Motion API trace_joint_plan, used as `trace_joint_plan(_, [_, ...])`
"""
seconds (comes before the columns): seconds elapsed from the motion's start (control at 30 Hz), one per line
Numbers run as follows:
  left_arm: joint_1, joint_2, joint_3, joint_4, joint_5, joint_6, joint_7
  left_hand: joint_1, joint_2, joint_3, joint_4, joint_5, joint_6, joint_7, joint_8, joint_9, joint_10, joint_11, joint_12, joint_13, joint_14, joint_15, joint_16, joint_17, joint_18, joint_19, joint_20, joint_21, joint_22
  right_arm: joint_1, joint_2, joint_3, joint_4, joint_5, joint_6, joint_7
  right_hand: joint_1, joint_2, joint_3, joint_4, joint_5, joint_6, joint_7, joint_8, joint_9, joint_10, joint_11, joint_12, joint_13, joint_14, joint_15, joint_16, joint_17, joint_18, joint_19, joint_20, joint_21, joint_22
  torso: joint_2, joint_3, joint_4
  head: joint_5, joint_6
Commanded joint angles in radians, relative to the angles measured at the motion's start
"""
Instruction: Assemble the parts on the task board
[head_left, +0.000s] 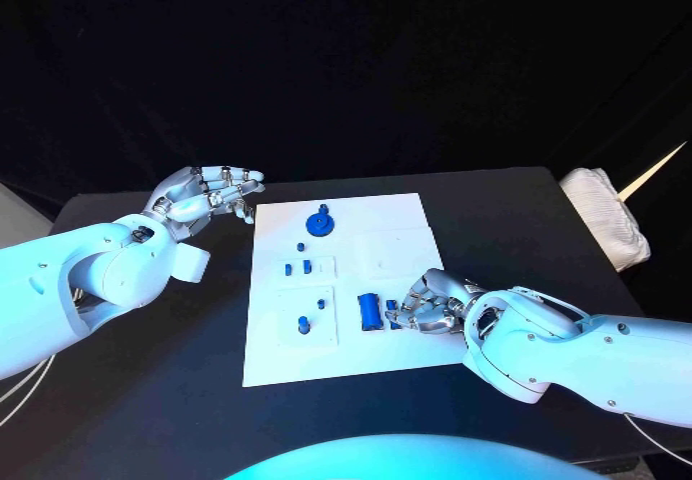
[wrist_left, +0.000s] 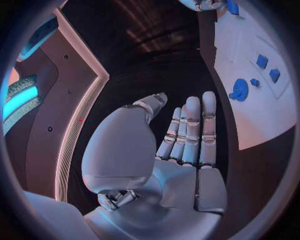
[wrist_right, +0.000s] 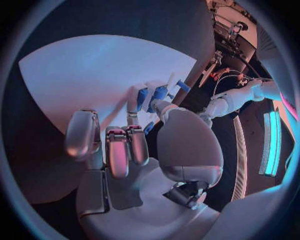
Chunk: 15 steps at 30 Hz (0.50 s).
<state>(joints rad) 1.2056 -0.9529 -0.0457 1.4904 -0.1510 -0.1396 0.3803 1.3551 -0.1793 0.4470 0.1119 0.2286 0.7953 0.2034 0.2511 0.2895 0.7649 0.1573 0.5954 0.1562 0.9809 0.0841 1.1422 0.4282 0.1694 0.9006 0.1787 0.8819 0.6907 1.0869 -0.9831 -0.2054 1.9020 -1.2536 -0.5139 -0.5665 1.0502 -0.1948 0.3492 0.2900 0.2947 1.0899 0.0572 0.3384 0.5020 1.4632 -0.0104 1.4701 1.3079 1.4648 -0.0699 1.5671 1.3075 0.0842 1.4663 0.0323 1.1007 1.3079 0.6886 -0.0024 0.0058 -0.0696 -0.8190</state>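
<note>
Parts (head_left: 372, 309) in blue, set out on the white task board (head_left: 389, 215) at mid-counter (head_left: 173, 380). Starting at the left: left hand (head_left: 209, 195) raised just off the board's far left corner, palm bare, fingers (wrist_left: 192, 131) straight and side by side, gripping nothing, touching nothing. Next, on the board, running far to near: a round gear-like piece (head_left: 320, 221), a small stud (head_left: 300, 246), a pair of little blocks (head_left: 297, 267), two pegs, then an oblong piece lying with its long axis pointing away from the robot. Further right: right hand (head_left: 427, 303) low over the board's near right part, fingers (wrist_right: 119, 150) curled inward toward that oblong piece, which lies just beyond a small block at the fingertips. Clearly the nearer hand for the coming move. Cannot tell whether the fingers actually pinch a blue part or merely touch it; blue visible among the fingertips (wrist_right: 157, 95) in the right wrist view, contact unclear.
</note>
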Motion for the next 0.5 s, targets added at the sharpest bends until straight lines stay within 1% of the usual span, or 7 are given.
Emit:
trace_joint_plan(0.03, [0.001,0.001,0.001,0.001,0.0,0.008,0.004,-0.003,0.007,0.0,0.006,0.002,-0.004,0.013,0.004,0.0,-0.007,-0.001,0.004,-0.001,-0.008,-0.001,0.0,-0.001,0.015,0.006,-0.001,-0.003,-0.001,-0.001,-0.002,0.0,0.003,-0.003,-0.001,0.019,-0.012,0.0,-0.007,0.0,0.004,0.006,0.0,-0.007,-0.001,0.076,-0.007,-0.001,0.215,0.106,-0.008,0.004,0.263,-0.009,0.02,-0.004,-0.003,0.109,0.0,0.0001,-0.0002,0.001,-0.001])
trace_joint_plan(0.07, [0.001,0.001,0.001,0.001,0.0,0.008,0.004,-0.003,0.007,0.0,0.006,0.002,-0.004,0.013,0.004,0.0,-0.007,-0.001,0.004,-0.001,-0.008,-0.001,0.0,-0.001,0.015,0.006,-0.001,-0.003,-0.001,-0.001,-0.004,0.0,0.002,-0.005,0.005,0.021,-0.006,-0.002,-0.009,-0.005,0.004,0.005,0.0,-0.008,-0.002,0.076,-0.007,-0.002,0.214,0.106,-0.009,0.004,0.263,-0.009,0.019,-0.004,-0.006,0.109,0.0,0.0002,-0.0006,0.001,-0.001])
trace_joint_plan(0.1, [0.001,0.001,0.001,0.001,0.0,0.008,0.004,-0.003,0.007,0.0,0.006,0.002,-0.004,0.013,0.004,0.0,-0.007,-0.001,0.004,-0.001,-0.008,-0.001,0.0,-0.001,0.015,0.006,-0.001,-0.003,-0.001,-0.001,-0.006,0.0,0.001,-0.007,0.012,0.023,0.035,-0.01,-0.007,-0.029,-0.031,0.004,-0.001,-0.008,-0.001,0.075,-0.007,-0.004,0.214,0.106,-0.01,0.004,0.263,-0.008,0.019,-0.004,-0.008,0.109,0.0,0.0002,-0.0008,0.001,-0.001])
trace_joint_plan(0.13, [0.001,0.001,0.001,0.001,0.0,0.008,0.003,-0.003,0.007,0.0,0.006,0.002,-0.004,0.013,0.004,0.0,-0.007,-0.001,0.004,-0.001,-0.008,-0.001,0.0,-0.001,0.015,0.006,-0.001,-0.003,-0.001,-0.001,-0.007,0.0,0.0,-0.008,0.019,0.025,0.054,-0.011,-0.008,-0.037,-0.072,0.002,0.0,-0.009,-0.002,0.074,-0.007,-0.007,0.212,0.106,-0.009,0.004,0.263,-0.008,0.018,-0.004,-0.013,0.108,0.0,0.0,-0.0007,0.001,-0.001])
trace_joint_plan(0.23, [0.0,0.001,0.001,0.001,0.0,0.007,0.003,-0.004,0.007,-0.001,0.007,0.002,-0.004,0.013,0.004,0.0,-0.007,-0.001,0.004,-0.002,-0.008,-0.001,0.0,-0.002,0.014,0.006,-0.001,-0.004,-0.001,-0.001,-0.011,0.0,-0.002,-0.01,0.052,0.035,0.108,-0.021,-0.017,-0.06,-0.171,0.0,0.002,-0.012,-0.005,0.071,-0.005,-0.015,0.21,0.106,-0.007,0.004,0.263,-0.006,0.016,-0.002,-0.027,0.106,0.0,0.0,0.0,0.002,-0.002])
trace_joint_plan(0.37, [0.0,0.001,0.001,0.001,0.0,0.007,0.002,-0.004,0.007,-0.001,0.007,0.002,-0.004,0.013,0.004,0.0,-0.007,-0.001,0.004,-0.002,-0.008,-0.001,0.0,-0.002,0.014,0.006,-0.001,-0.004,-0.001,-0.001,-0.013,0.0,-0.003,-0.012,0.08,0.045,0.139,-0.024,-0.029,-0.07,-0.221,-0.001,0.003,-0.014,-0.008,0.07,-0.004,-0.02,0.208,0.106,-0.006,0.004,0.263,-0.006,0.015,-0.001,-0.033,0.105,0.001,0.0002,0.0004,0.003,-0.003])
trace_joint_plan(0.5, [0.0,0.001,0.001,0.0,0.0,0.006,0.002,-0.004,0.007,-0.001,0.007,0.002,-0.004,0.013,0.004,0.0,-0.007,-0.001,0.004,-0.002,-0.008,-0.001,0.0,-0.002,0.014,0.006,-0.001,-0.004,-0.001,-0.001,-0.013,0.0,-0.011,-0.019,0.091,0.048,0.161,-0.019,-0.032,-0.078,-0.235,0.001,0.002,-0.014,-0.01,0.07,-0.005,-0.018,0.209,0.106,-0.006,0.004,0.263,-0.006,0.015,-0.001,-0.032,0.106,0.0,0.0,-0.0006,0.003,-0.003])
